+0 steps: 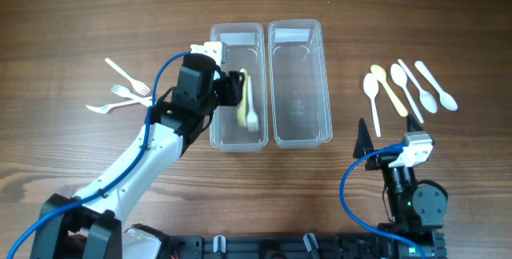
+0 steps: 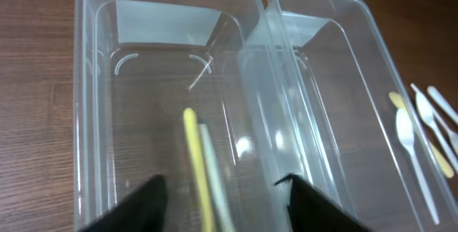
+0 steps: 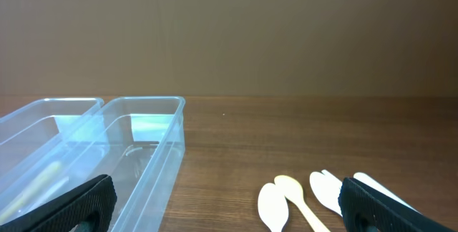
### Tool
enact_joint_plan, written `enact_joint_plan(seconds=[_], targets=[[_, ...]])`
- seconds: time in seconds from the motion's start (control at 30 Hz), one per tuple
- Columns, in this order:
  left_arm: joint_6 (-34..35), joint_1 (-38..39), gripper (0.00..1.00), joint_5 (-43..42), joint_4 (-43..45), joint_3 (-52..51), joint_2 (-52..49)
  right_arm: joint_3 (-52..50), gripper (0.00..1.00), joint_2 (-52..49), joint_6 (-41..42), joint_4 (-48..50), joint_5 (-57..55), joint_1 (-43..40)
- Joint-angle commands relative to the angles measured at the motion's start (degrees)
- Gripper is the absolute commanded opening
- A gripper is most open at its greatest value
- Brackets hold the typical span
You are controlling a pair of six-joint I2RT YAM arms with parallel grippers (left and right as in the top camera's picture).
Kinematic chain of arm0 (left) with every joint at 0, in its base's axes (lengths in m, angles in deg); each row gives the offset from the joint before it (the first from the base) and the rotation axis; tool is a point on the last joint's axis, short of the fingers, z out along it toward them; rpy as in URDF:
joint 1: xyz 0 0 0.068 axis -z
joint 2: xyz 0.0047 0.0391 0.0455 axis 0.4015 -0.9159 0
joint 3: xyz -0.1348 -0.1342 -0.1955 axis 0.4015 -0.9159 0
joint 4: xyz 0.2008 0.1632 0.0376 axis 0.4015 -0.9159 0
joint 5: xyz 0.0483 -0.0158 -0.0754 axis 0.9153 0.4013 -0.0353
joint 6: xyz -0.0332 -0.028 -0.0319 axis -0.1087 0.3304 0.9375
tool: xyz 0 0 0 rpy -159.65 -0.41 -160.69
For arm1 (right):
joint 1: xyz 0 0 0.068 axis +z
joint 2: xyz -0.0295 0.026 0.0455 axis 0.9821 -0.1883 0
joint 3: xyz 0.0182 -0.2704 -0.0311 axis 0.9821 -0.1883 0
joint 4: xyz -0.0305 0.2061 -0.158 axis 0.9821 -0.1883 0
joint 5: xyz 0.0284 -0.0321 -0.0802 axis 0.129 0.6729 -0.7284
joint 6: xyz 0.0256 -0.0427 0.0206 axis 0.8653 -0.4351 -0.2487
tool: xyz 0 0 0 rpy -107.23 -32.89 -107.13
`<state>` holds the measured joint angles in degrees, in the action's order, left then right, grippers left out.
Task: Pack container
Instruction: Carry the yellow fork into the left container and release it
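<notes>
The left jaws are hanging over the left container [image 2: 93, 117], standing apart and gripping nothing. A yellow utensil [image 2: 193, 153] and a white utensil [image 2: 213, 182] are lying side by side on the container floor, between and below those jaws. The right jaws are gaping wide and empty. The right container [image 3: 154, 153] is sitting ahead to their left, and the spoons [image 3: 273, 205] are lying on the desk [image 3: 236, 132] ahead between them.

Overhead, the left gripper [image 1: 232, 88] covered part of the two utensils [image 1: 250, 117] lying in the left container [image 1: 236, 29]. The left wrist view cut them off at its bottom edge. The right wrist view cropped the spoons [image 3: 273, 207] likewise.
</notes>
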<state>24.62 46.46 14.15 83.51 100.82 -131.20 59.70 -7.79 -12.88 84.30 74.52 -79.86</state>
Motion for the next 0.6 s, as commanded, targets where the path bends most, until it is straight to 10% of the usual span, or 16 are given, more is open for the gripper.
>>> enact_joint_plan(seconds=[0.0,0.1,0.57], targets=[[0.1,0.2,0.69,-1.1,1.0,0.9,0.3,-0.1,1.0,0.0,-0.3,0.3,0.2,-0.1],[-0.2,-0.2,1.0,-0.9,1.2,1.3,1.4,-0.1,1.0,0.0,-0.3,0.3,0.2,-0.1],[-0.2,-14.0,1.0,-0.9,1.7,2.1,18.6,-0.1,1.0,0.0,-0.3,0.3,0.2,-0.1]])
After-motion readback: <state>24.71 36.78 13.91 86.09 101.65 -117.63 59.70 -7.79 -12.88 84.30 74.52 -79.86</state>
